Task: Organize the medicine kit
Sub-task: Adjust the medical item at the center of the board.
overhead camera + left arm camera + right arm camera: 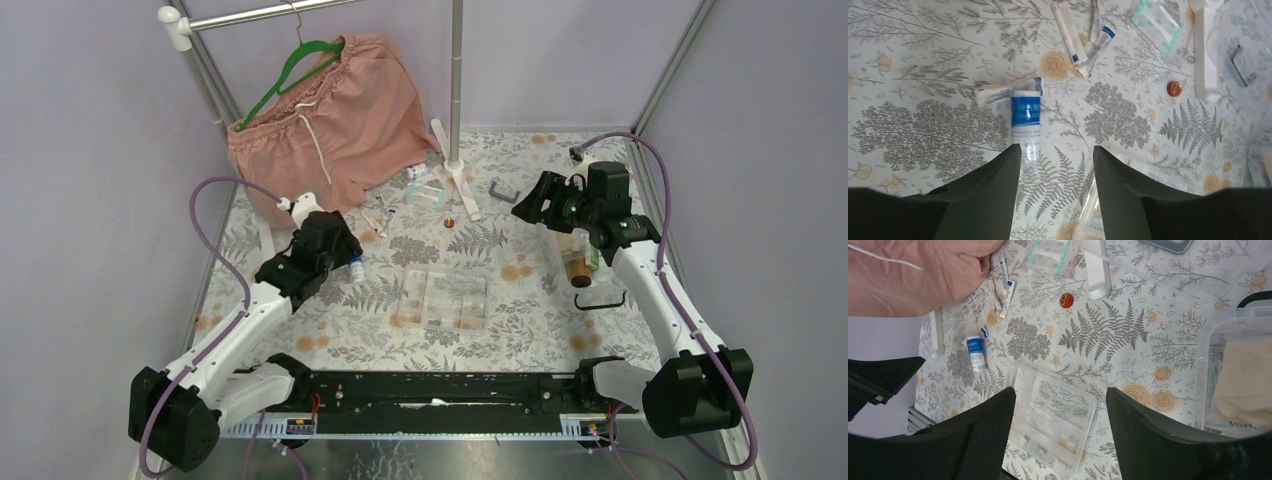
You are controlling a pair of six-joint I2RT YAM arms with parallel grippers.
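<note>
The medicine kit's clear box [583, 262] stands at the right, holding a brown bottle and packets; it also shows in the right wrist view [1235, 335]. Its black U-shaped handle [600, 301] lies just in front. A clear divided tray [443, 298] lies mid-table, to the left of my right gripper [1060, 390], which is open and empty. A small white bottle with a blue label [1026, 117] lies on its side just ahead of my open, empty left gripper [1055, 147]. Tubes and sachets [1070, 32], a teal plaster packet [1156, 20] and an orange cap [1174, 88] lie beyond.
Pink shorts [330, 115] hang on a green hanger from a rail at the back left. The rack's pole and white foot [462, 180] stand at the back centre. A grey clip [503, 190] lies on a clear lid near my right gripper [528, 205].
</note>
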